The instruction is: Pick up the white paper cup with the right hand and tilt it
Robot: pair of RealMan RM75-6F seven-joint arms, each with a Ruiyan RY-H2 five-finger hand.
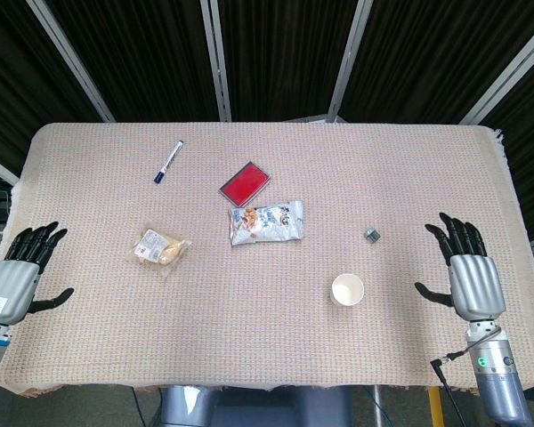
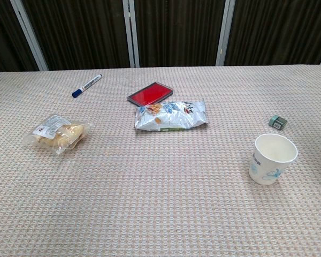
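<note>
The white paper cup [image 1: 348,290] [image 2: 273,158] stands upright on the table's near right part, its mouth open and a faint blue print on its side. My right hand [image 1: 467,269] hovers open at the table's right edge, well to the right of the cup and apart from it. At the left edge my left hand [image 1: 20,272] hovers open with spread fingers, holding nothing. Neither hand appears in the chest view.
A snack bag [image 1: 266,222] and a red flat case [image 1: 246,182] lie mid-table. A wrapped bread pack [image 1: 160,248] sits to the left, a blue-capped marker [image 1: 168,161] at the back left. A small grey-green block [image 1: 372,234] lies behind the cup. The woven tablecloth [image 1: 249,338] covers the table.
</note>
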